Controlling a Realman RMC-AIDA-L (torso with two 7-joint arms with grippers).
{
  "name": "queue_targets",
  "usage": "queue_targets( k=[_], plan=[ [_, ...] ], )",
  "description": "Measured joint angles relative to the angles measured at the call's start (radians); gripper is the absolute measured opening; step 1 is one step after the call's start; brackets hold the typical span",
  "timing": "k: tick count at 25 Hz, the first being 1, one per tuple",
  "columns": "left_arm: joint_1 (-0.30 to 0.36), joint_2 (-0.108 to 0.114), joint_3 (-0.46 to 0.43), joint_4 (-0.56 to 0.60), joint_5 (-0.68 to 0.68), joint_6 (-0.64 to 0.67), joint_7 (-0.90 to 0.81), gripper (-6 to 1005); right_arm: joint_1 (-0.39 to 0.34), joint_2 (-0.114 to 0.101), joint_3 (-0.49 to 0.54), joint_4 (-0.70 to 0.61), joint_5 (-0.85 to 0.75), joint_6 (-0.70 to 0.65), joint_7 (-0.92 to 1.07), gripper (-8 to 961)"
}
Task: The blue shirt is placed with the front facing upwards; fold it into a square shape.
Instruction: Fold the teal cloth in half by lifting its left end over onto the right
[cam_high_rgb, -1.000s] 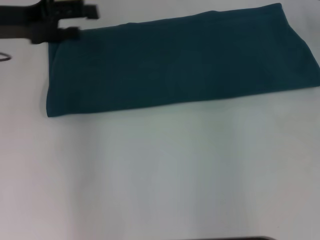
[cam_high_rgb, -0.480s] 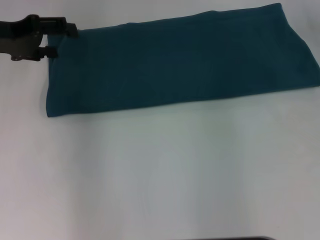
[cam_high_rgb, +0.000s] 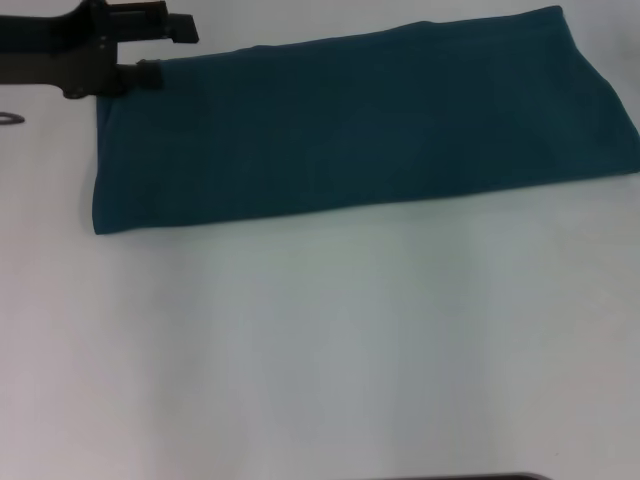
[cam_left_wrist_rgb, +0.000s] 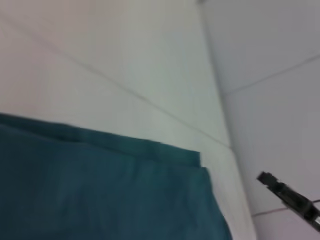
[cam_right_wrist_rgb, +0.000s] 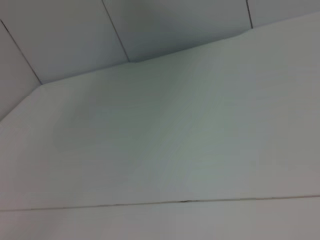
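Observation:
The blue shirt (cam_high_rgb: 360, 125) lies flat on the white table (cam_high_rgb: 330, 350) as a long teal band with its plain side up, running from the far left to the right edge of the head view. No lettering shows. My left gripper (cam_high_rgb: 172, 50) hovers at the shirt's far left corner, open, its two black fingers (cam_high_rgb: 170, 24) apart with nothing between them. In the left wrist view that shirt corner (cam_left_wrist_rgb: 100, 190) fills the lower part of the picture. My right gripper is out of view, and its wrist view shows bare table and the tiled surface beyond its edge.
A small dark ring-like thing (cam_high_rgb: 10, 118) lies at the left edge of the head view. A dark strip (cam_high_rgb: 470, 477) runs along the near edge. A black part (cam_left_wrist_rgb: 290, 197) shows beyond the table edge in the left wrist view.
Half a second ago the left gripper had drawn back to the left of the shirt's corner. It has now come back to the right over that corner. The shirt has not moved.

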Motion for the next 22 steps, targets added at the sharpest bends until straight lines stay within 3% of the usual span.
queue_targets(
  k=[4, 6, 8, 11, 12, 16, 20, 22],
  plan=[
    [-0.001, 0.039, -0.019, 0.142, -0.015, -0.019, 0.007, 879, -0.002, 0.003, 0.0, 0.004, 0.0, 0.01, -0.007, 635],
    [-0.008, 0.049, -0.026, 0.144, -0.061, 0.031, 0.013, 879, -0.001, 0.002, 0.0, 0.009, 0.0, 0.013, -0.007, 635],
    [-0.007, 0.028, -0.027, 0.066, -0.143, 0.143, 0.088, 878, 0.002, 0.0, 0.0, 0.013, 0.0, 0.015, -0.008, 635],
    [0.034, -0.054, -0.033, -0.036, -0.174, 0.212, 0.256, 877, 0.005, 0.0, 0.0, 0.022, 0.0, 0.018, -0.008, 634],
    [0.049, -0.064, -0.02, -0.043, -0.141, 0.189, 0.279, 877, 0.005, -0.001, 0.0, 0.025, 0.0, 0.019, -0.008, 634],
    [0.029, -0.017, 0.088, -0.051, -0.029, 0.106, 0.166, 875, 0.009, 0.0, -0.001, 0.037, 0.0, 0.021, -0.015, 634],
    [0.016, -0.022, 0.098, -0.128, 0.019, 0.081, 0.052, 876, 0.01, 0.002, 0.0, 0.039, 0.002, 0.017, -0.018, 633],
    [-0.002, -0.005, 0.092, -0.085, 0.03, 0.069, 0.018, 877, 0.008, 0.007, 0.0, 0.039, 0.001, 0.019, -0.019, 633]
  ],
)
